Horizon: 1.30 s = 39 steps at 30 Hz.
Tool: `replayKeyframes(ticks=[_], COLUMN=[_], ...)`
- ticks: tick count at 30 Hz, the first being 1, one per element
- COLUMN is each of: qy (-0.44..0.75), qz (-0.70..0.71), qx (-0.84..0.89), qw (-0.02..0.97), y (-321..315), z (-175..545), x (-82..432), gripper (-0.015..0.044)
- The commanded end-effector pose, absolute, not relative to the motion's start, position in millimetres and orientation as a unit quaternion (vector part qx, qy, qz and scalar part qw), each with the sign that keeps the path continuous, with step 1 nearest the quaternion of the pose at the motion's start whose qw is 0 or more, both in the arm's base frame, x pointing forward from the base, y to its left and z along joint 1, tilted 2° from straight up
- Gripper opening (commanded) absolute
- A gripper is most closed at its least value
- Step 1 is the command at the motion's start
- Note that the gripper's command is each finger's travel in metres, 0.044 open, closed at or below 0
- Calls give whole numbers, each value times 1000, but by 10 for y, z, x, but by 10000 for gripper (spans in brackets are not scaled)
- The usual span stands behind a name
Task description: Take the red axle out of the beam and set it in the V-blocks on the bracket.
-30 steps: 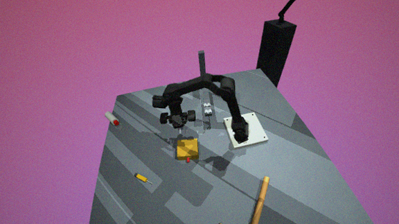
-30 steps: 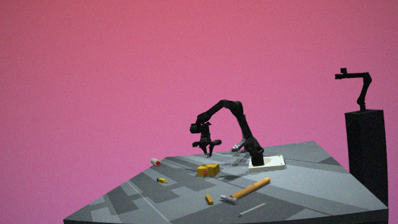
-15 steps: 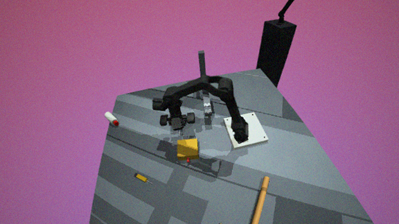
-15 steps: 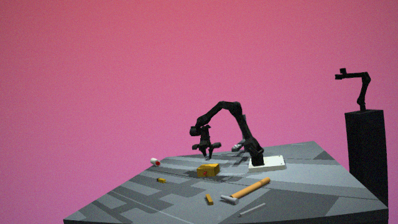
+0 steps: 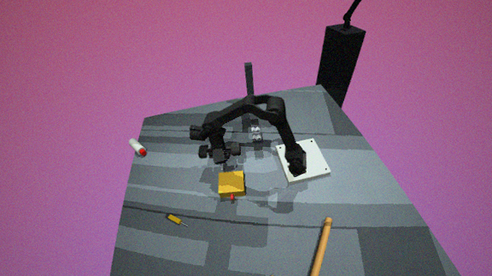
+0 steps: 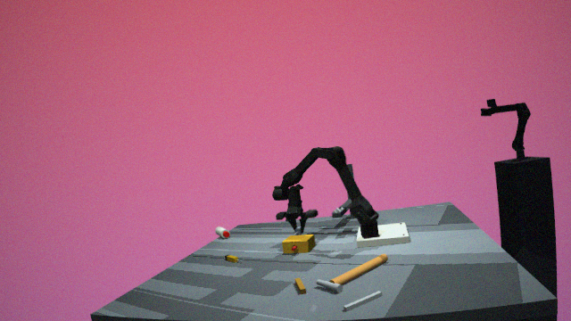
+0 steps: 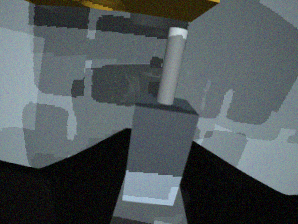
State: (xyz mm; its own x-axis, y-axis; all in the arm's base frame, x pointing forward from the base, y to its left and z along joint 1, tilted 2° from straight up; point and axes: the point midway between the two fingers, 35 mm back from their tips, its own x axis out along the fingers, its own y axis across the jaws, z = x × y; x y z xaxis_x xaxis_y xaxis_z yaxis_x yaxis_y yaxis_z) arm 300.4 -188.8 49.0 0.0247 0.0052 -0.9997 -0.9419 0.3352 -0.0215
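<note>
Tool grasps grey block, its rod near yellow beam; contact unclear. Red axle sits in beam, one end protruding. Beam rests on tabletop.

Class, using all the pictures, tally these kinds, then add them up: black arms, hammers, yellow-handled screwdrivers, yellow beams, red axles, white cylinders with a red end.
Black arms: 2
Hammer: 1
Screwdriver: 1
Yellow beam: 1
Red axle: 1
White cylinder: 1
Total: 7
</note>
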Motion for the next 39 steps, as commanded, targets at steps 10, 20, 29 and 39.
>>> replayKeyframes(ticks=[10, 20, 29, 39], qy=[571, 571, 570, 571], qz=[405, 405, 405, 405], qx=[-409, -408, -410, -409], qw=[586, 586, 586, 586], y=[-1872, -1864, -1870, -1872], z=[261, 142, 172, 352], x=[2988, 2981, 2990, 2988], gripper=[0, 0, 236, 440])
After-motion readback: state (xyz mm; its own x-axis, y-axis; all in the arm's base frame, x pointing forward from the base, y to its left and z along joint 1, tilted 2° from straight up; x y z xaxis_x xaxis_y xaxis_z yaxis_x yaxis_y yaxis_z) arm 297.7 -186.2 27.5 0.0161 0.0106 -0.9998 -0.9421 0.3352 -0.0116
